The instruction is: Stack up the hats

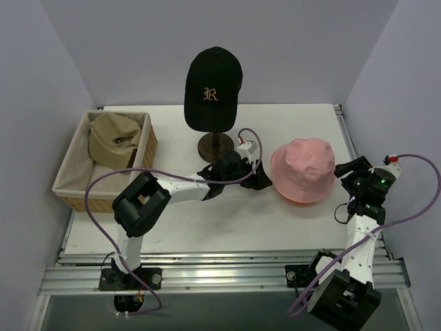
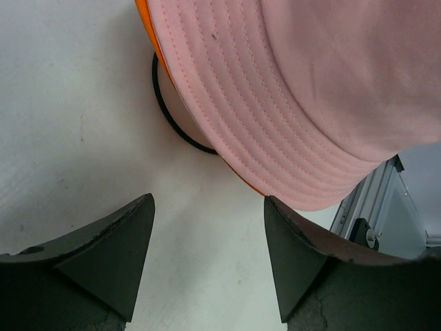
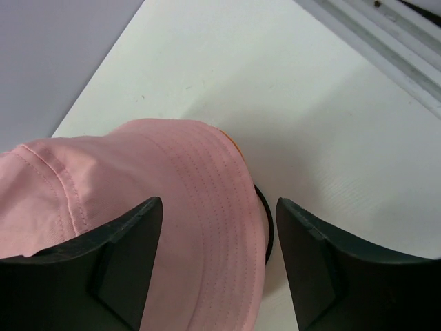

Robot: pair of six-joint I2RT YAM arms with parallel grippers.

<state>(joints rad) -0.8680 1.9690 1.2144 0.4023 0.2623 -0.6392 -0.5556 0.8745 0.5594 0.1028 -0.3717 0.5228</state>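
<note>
Pink hat [image 1: 303, 169] sits on orange hat [image 2: 153, 38] at right; left gripper [image 2: 209, 207] and right gripper [image 3: 219, 207], fingers apart, grip nothing, so align brims evenly before withdrawing.

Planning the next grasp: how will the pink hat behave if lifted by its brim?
Probably floppy: the pink hat is stitched fabric, so the brim would likely sag. It sits over the orange hat, which might drag along.

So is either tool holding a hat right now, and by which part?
Nothing is held. The left tool stands open just short of the pink hat; the right tool is open over its brim, not pinching it.
</note>
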